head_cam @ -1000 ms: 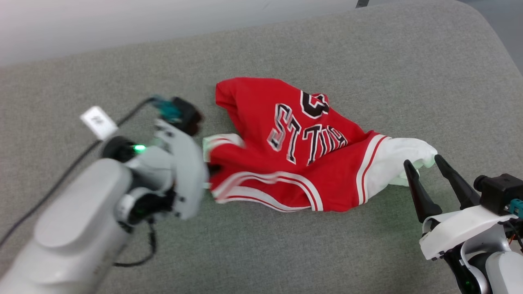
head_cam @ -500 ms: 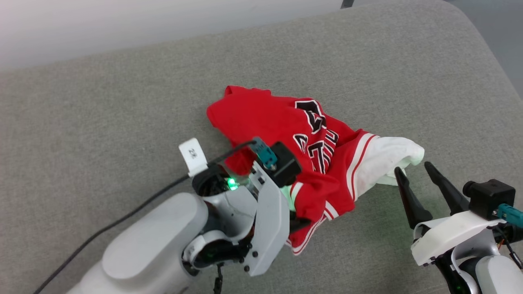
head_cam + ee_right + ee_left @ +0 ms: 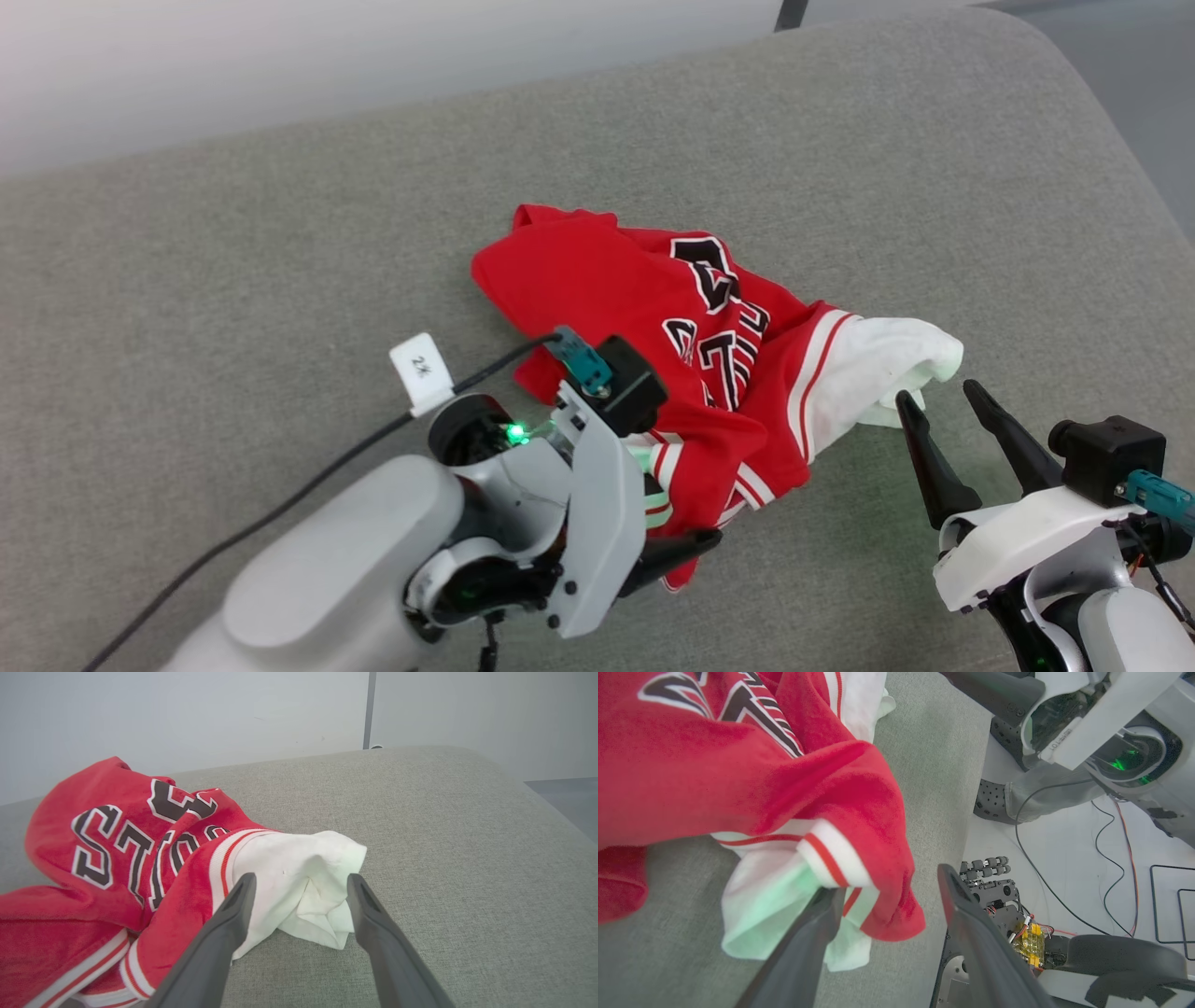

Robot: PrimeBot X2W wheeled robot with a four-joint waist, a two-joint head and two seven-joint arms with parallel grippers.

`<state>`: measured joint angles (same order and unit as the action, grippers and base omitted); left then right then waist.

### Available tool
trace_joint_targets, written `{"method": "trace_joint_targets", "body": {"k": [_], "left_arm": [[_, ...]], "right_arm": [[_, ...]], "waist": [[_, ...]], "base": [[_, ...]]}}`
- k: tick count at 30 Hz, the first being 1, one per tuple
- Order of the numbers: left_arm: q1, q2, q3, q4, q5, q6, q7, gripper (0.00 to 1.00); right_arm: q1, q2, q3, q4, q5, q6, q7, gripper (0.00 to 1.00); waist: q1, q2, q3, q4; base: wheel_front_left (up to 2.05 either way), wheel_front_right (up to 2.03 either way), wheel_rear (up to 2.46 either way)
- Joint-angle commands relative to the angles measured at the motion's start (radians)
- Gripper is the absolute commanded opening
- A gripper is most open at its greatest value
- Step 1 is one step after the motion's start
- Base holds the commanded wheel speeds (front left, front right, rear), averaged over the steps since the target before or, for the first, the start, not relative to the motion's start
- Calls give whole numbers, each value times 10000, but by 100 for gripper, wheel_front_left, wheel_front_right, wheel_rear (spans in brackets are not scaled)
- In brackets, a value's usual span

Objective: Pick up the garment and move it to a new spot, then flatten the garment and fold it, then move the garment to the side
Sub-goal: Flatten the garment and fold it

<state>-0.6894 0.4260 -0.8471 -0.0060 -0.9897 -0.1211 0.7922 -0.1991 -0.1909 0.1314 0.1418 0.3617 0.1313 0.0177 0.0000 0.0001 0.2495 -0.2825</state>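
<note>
Garment point(image 3: 597, 280) lies crumpled mid-worktop point(image 3: 233, 233); its black lettering is folded and unreadable. Cable tag point(image 3: 420, 373) reads "2" plus an unclear mark. Left gripper point(image 3: 887, 882) is apart at the striped hem. Right gripper point(image 3: 937, 392) is apart, just beside the white sleeve point(image 3: 887, 364).

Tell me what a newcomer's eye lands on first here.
The crumpled red jersey with black lettering stands out, heaped in the middle of the grey surface. Next come the left gripper, open at the striped hem, and the right gripper, open by the white sleeve.
</note>
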Motion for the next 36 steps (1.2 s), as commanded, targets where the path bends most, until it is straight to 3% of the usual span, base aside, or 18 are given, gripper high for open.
{"method": "trace_joint_targets", "body": {"k": [1, 10, 18, 36], "left_arm": [[97, 159, 98, -248, -100, 101, 91, 100], [-135, 929, 692, -1061, 32, 436, 42, 100], [-261, 730, 735, -14, 187, 265, -550, 100], [47, 701, -44, 2003, 283, 50, -352, 100]], "right_arm": [[56, -20, -44, -8, 3, -10, -15, 100], [110, -57, -71, -97, -65, -10, 65, 100], [72, -136, -22, -225, -1, -10, 60, 100], [251, -62, -85, -187, -20, -10, -15, 100]], "waist": [[0, -1, -85, 105], [0, -1, -209, 294], [0, -1, -115, 124], [0, -1, 43, -319]], "base": [[0, 0, 0], [0, 0, 0], [0, 0, 0], [0, 0, 0]]}}
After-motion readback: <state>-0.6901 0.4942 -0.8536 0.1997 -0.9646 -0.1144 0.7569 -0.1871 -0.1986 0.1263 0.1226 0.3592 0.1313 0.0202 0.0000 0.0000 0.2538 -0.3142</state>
